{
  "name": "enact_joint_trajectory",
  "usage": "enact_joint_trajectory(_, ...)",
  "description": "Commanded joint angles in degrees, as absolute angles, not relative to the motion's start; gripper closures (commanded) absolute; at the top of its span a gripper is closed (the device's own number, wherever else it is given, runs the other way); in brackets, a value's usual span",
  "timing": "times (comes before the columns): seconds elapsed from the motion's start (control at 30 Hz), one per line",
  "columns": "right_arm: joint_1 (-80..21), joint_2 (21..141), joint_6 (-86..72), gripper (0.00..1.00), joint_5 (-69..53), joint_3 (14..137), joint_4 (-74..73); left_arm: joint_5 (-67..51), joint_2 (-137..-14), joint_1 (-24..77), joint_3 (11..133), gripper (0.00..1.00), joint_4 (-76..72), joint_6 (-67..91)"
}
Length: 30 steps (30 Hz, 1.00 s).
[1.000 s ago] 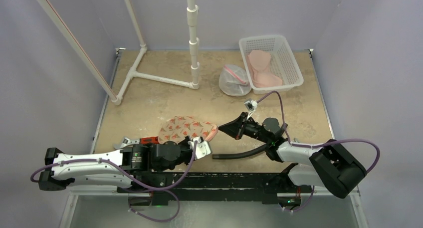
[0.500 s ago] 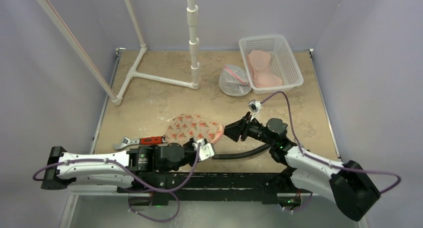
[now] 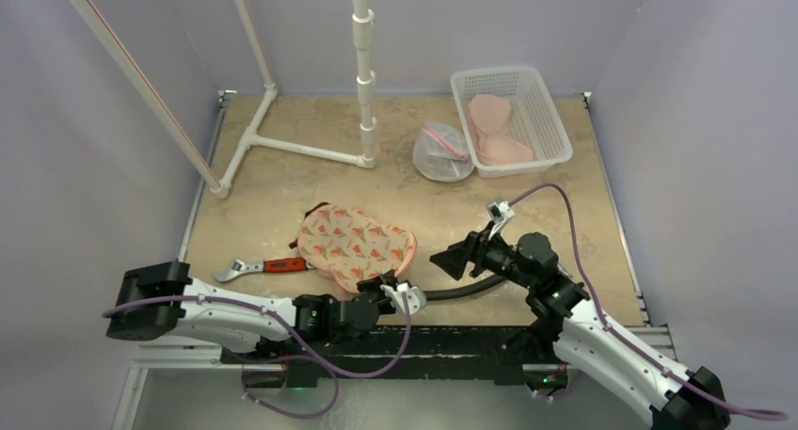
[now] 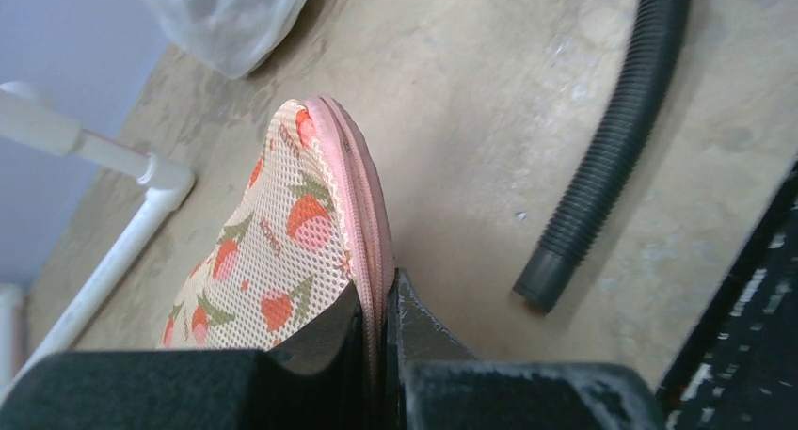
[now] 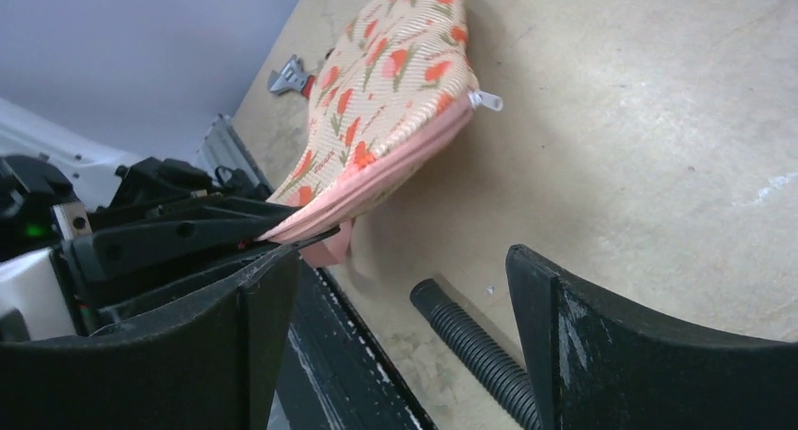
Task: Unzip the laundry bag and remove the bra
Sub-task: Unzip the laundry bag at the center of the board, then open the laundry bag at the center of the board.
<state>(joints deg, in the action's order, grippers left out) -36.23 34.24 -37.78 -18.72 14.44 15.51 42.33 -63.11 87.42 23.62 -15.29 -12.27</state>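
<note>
The laundry bag (image 3: 356, 244) is a mesh pouch printed with red fruit and edged by a pink zipper, lying near the table's front. My left gripper (image 3: 375, 285) is shut on its near zipper edge; in the left wrist view the pink seam (image 4: 362, 214) runs down between the closed fingers of the left gripper (image 4: 381, 303). My right gripper (image 3: 446, 259) is open, a short way right of the bag and touching nothing. The right wrist view shows the bag (image 5: 386, 82), its white zipper pull (image 5: 486, 100) and the right gripper (image 5: 400, 261) standing wide. The bra is hidden.
A black ribbed hose (image 3: 470, 287) lies between the two grippers. A red-handled wrench (image 3: 268, 265) sits left of the bag. A white basket (image 3: 555, 129) with pink garments, a white mesh bag (image 3: 442, 152) and a white pipe frame (image 3: 301, 148) stand at the back.
My right gripper has opened and pulled back to the right, away from the bag's end. The left gripper, still shut on the bag, has lowered it toward the table and the bag lies flatter.
</note>
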Motion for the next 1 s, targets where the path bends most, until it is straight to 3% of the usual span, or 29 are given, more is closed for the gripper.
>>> enact_joint_trajectory(0.0,-36.0,32.9,-40.9,0.16,-13.5,12.9,13.2,54.0,-68.3,88.7,20.7,1.0,-34.0,-21.5)
enact_joint_trajectory(0.23,-36.0,26.8,-42.4,0.02,-6.4,10.9,12.1,52.9,-77.5,88.4,21.3,1.0,-43.7,-33.0)
enact_joint_trajectory(0.37,-36.0,22.5,-43.5,0.02,-2.3,12.1,9.2,47.8,-78.2,85.0,19.3,1.0,-48.0,-31.5)
enact_joint_trajectory(0.73,-36.0,18.2,-40.4,0.02,0.8,14.9,5.0,31.2,-86.0,80.2,25.0,1.0,-42.2,-21.8)
enact_joint_trajectory(0.77,-36.0,17.8,-40.3,0.02,1.4,15.0,4.9,30.9,-85.8,80.2,25.5,0.95,-41.1,-20.9)
enact_joint_trajectory(0.87,-36.0,17.7,-39.0,0.02,1.6,14.9,5.4,31.4,-84.8,80.2,26.8,0.64,-37.8,-18.6)
enact_joint_trajectory(0.97,-36.0,21.4,-34.8,0.02,-2.7,16.2,5.6,33.1,-82.0,80.2,28.2,0.46,-34.1,-15.6)
